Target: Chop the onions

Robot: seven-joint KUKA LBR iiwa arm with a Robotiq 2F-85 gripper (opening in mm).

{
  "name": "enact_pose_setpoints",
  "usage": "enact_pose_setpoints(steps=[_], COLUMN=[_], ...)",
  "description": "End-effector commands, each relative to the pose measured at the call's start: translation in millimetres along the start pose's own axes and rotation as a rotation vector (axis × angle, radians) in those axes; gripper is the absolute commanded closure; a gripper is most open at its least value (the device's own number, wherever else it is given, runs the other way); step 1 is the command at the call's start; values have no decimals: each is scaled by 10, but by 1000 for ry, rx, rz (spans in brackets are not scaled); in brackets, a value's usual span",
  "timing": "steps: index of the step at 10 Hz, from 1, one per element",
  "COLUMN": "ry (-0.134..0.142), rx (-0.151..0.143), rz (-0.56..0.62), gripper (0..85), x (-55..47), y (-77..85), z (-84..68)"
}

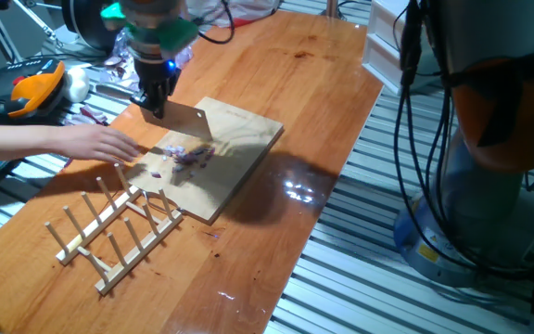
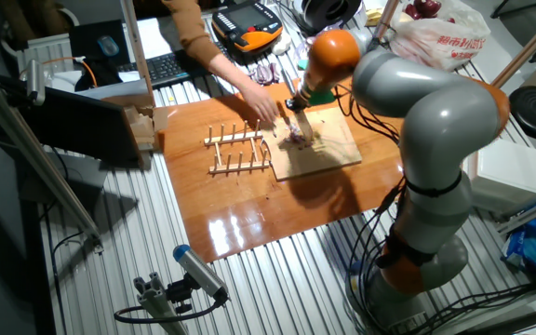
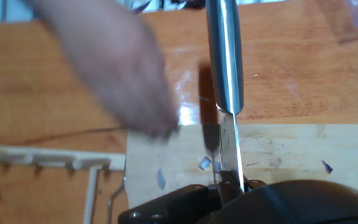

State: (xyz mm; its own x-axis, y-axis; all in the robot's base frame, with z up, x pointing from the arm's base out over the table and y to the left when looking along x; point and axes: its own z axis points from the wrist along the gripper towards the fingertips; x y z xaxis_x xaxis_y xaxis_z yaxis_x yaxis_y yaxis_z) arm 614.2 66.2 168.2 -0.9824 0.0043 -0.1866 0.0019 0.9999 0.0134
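Glossy varnished orange-brown wooden table (image 1: 276,83), reflecting light. Pale matt unvarnished rectangular wooden board (image 1: 239,139). Smooth shiny steel cleaver blade (image 1: 185,119). Pale bare-wood dowel rack (image 1: 119,227). Crinkled white plastic bag (image 2: 435,37). Ribbed metal workbench-top slats (image 1: 360,278).

End effector (image 1: 158,97) gripping cleaver (image 1: 185,122) over onions (image 1: 188,155) on board (image 1: 235,167), hand (image 1: 100,144) beside
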Motion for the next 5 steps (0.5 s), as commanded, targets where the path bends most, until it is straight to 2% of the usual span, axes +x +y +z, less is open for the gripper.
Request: enact_pose_setpoints(steps=[1,2,3,5], ry=[81,111,111,109], rx=[-126,-174,-149,-152], rz=[-436,-432,-435,-435], gripper=[850,850,850,850], x=[8,35,45,38], y=[14,26,11,3], z=[-22,-53,-80,-87])
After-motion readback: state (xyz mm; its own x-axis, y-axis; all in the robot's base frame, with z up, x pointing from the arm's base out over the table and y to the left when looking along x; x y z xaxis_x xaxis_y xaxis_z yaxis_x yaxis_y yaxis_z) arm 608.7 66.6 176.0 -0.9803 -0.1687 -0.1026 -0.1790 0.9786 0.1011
